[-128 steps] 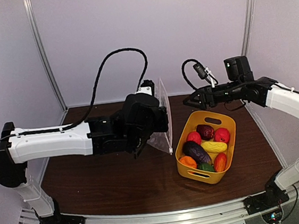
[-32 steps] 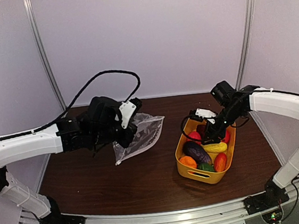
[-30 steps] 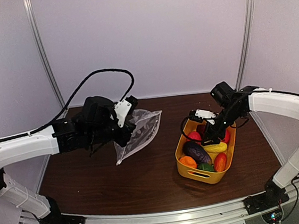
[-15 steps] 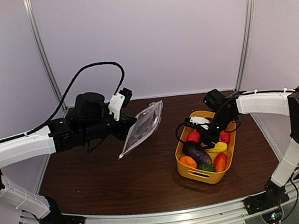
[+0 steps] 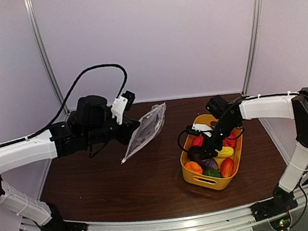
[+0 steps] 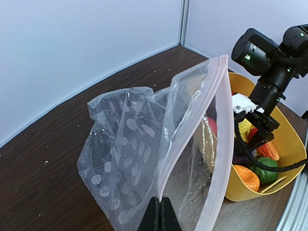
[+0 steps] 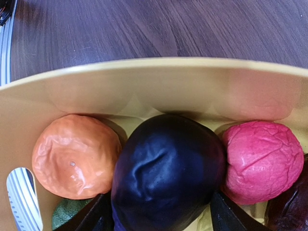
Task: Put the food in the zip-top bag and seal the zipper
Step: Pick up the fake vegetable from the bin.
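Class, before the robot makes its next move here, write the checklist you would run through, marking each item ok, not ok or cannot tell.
1. Is the left pincer shut on the zip-top bag edge: ok.
2. Bag mouth open: ok, its lips stand apart.
3. Is the right pincer astride the dark purple food in the yellow tub: ok.
4. Grip closed on that piece: cannot tell.
5. Any food in the bag: not ok, it holds none.
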Robot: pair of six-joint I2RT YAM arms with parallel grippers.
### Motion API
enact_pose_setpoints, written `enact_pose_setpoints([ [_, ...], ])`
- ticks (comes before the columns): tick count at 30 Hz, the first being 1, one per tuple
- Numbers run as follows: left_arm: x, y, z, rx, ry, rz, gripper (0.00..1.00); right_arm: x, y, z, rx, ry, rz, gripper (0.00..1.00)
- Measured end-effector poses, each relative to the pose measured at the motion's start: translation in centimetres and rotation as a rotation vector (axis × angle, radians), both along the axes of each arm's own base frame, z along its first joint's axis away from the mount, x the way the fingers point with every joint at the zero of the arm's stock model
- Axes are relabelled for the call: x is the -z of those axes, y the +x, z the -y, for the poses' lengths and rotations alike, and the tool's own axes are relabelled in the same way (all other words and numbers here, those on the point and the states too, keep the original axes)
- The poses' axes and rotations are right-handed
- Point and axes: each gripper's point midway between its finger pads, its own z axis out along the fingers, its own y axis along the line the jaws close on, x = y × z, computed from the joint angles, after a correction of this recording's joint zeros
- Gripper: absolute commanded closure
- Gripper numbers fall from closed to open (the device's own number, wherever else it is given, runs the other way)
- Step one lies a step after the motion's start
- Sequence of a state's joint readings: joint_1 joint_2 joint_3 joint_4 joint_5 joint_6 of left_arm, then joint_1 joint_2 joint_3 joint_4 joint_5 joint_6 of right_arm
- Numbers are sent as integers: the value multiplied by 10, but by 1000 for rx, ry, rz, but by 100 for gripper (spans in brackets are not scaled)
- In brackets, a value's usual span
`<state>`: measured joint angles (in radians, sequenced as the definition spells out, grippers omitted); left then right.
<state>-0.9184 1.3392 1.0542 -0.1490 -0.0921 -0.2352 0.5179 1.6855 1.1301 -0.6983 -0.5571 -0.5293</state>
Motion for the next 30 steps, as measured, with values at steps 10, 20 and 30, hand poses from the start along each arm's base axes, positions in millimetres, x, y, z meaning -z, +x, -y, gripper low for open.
enact_pose_setpoints([
  [10, -2, 0, -1, 1, -5, 1, 100, 19, 0, 1, 12, -30, -30, 27],
  [20, -2, -2, 1, 11, -19, -14, 100, -1, -4, 4, 12, -18, -3, 48],
  [30, -4, -6, 33, 91, -106, -129, 100, -142, -22, 8, -9, 184, 287, 60],
])
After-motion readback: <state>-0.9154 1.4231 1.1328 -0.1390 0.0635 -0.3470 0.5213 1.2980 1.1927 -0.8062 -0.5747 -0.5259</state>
